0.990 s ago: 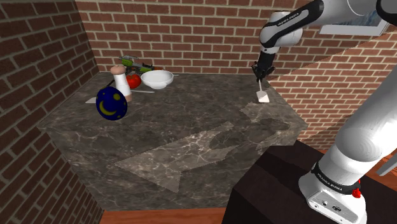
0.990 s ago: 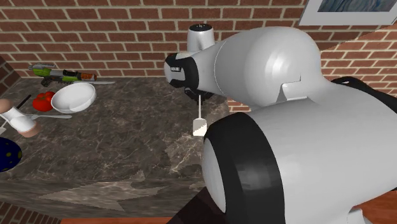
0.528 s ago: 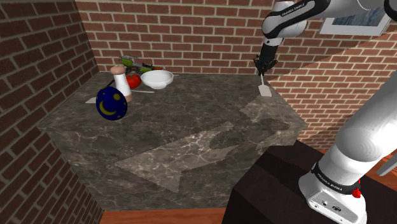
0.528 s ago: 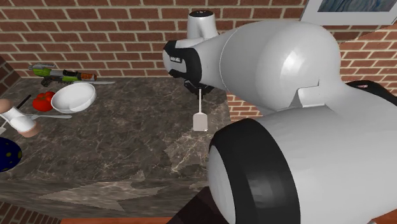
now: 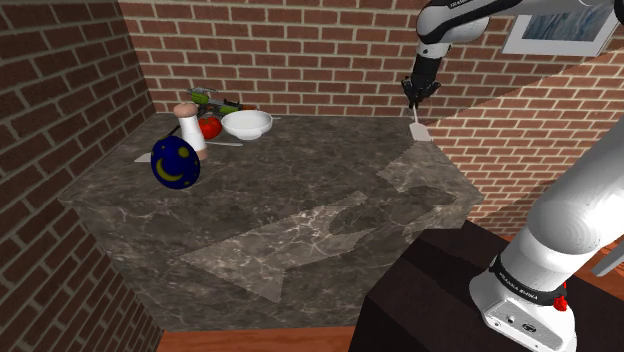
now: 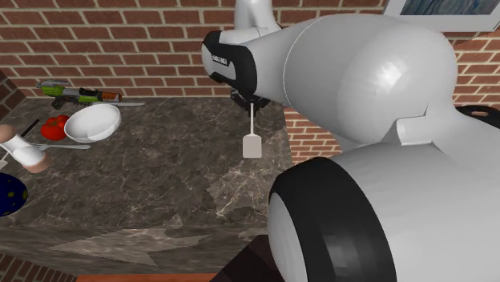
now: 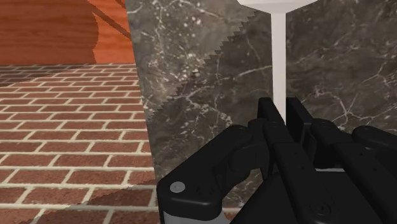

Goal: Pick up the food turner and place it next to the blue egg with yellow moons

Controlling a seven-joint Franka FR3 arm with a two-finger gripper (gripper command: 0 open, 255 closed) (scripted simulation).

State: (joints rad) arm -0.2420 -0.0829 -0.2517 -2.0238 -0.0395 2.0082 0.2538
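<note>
The fingers [image 7: 270, 119] clasped the handle of the one white food turner [image 5: 419, 131], its blade hanging down. The gripper [image 5: 411, 104] had risen since a moment before, lifting the turner higher above the dark marble counter [image 5: 300, 200]. The white arm [image 5: 455, 22] reached steeply upward. One blue egg [image 5: 175, 162] (yellow moons) sat right beside one white shaker [image 5: 246, 123].

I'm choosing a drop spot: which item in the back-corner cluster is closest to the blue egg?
The white shaker with the brown top, right beside the blue egg. The red tomato and white bowl sit farther toward the shoulder view's right.
</note>
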